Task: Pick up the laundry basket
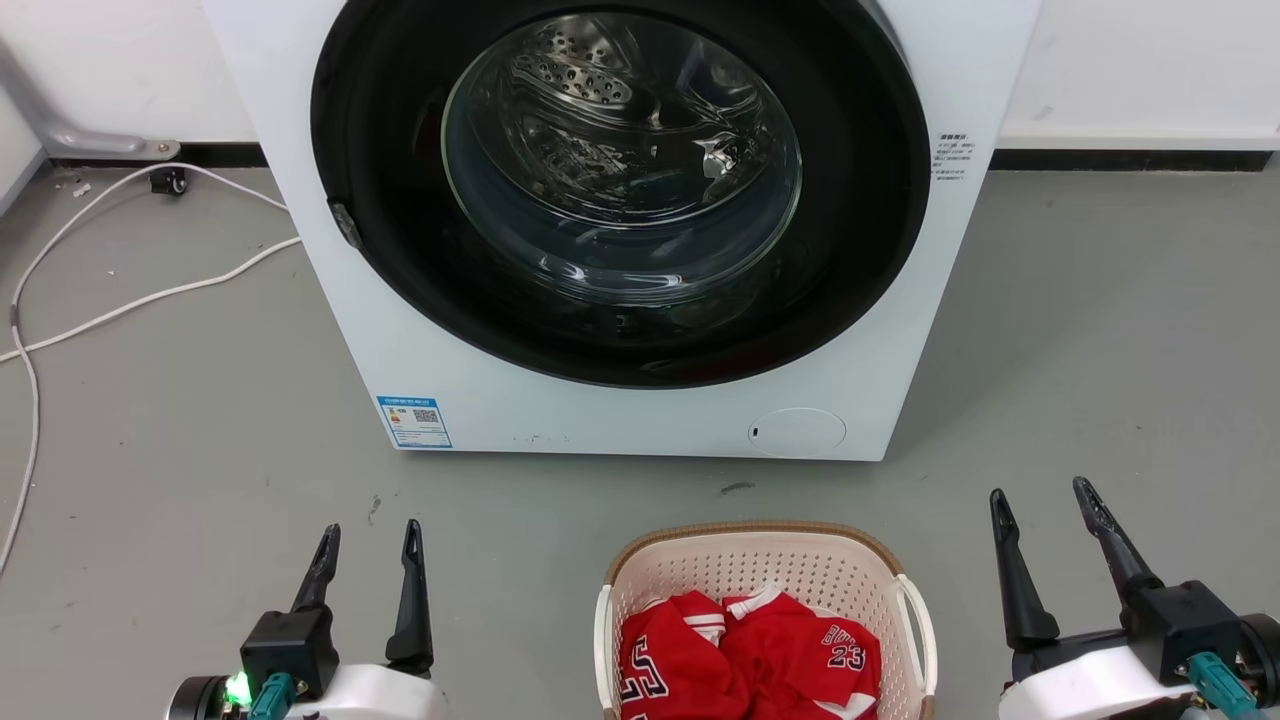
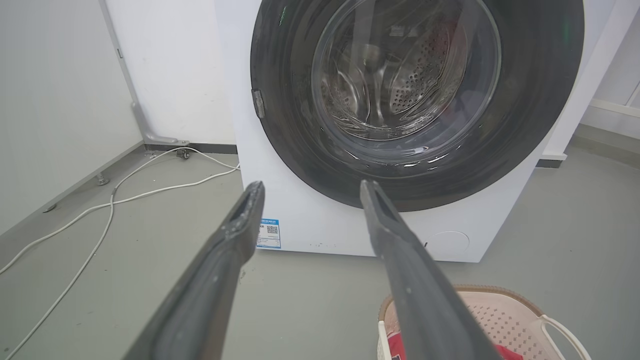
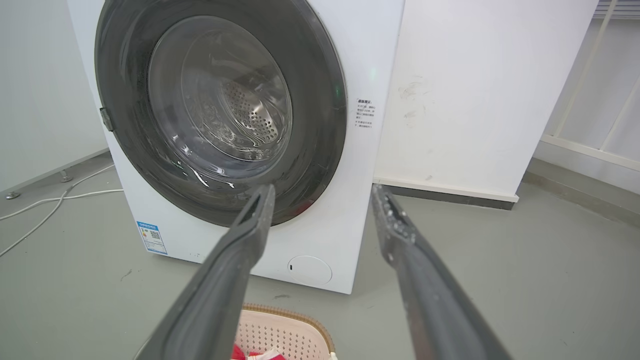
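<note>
Left gripper point(image 1: 370, 528) and right gripper point(image 1: 1042, 490), both spread and empty, flank the laundry basket point(image 1: 750, 527) holding a red jersey point(image 1: 700, 660) numbered 23, before a white washing machine point(image 1: 640, 420) on grey floor point(image 1: 150, 450).

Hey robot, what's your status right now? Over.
Left gripper open, empty; right gripper open, empty. Laundry basket on floor between them, red jerseys inside, untouched. Washing machine behind it; nothing in the way.
</note>
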You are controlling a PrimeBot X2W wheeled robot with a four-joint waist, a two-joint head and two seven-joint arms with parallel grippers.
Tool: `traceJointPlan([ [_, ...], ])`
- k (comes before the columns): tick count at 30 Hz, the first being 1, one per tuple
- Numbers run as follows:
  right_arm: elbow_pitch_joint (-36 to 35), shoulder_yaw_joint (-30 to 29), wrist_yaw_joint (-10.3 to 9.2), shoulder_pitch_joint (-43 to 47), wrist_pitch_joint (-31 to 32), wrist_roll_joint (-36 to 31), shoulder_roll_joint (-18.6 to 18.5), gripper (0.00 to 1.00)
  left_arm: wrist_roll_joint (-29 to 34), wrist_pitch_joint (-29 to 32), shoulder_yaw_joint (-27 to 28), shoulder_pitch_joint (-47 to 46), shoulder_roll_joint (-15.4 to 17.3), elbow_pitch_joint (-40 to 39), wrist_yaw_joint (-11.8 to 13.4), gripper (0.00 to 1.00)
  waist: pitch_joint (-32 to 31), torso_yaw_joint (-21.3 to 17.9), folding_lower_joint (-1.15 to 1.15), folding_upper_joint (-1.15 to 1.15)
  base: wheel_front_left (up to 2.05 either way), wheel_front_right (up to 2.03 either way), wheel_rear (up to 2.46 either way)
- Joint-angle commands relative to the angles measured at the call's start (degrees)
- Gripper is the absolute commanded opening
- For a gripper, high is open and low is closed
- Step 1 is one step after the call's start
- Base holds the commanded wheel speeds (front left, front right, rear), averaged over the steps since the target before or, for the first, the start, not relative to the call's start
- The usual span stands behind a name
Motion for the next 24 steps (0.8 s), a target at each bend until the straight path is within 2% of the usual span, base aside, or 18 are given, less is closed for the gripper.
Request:
traceJointPlan([
  [1,0.1,0.0,-0.02,0.3,-0.2,0.4,-0.3,1.0,-0.3,-0.3,0.1,0.7,0.1,0.1,0.0,1.0,0.0,0.0,0.0,0.0,0.0,0.0,0.0],
  [12,0.6,-0.3,-0.02,-0.2,-0.2,0.5,-0.3,1.0,-0.8,-0.2,-0.7,-0.4,0.1,2.0,-0.7,1.0,0.4,-0.3,0.0,0.0,0.0,0.0,0.0],
  [24,6.6,-3.5,-0.02,-3.8,-0.2,-0.9,-0.2,1.0,-2.1,-0.2,-5.6,-4.8,0.1,11.0,-2.7,1.0,3.9,-2.0,0.0,0.0,0.0,0.0,0.0],
])
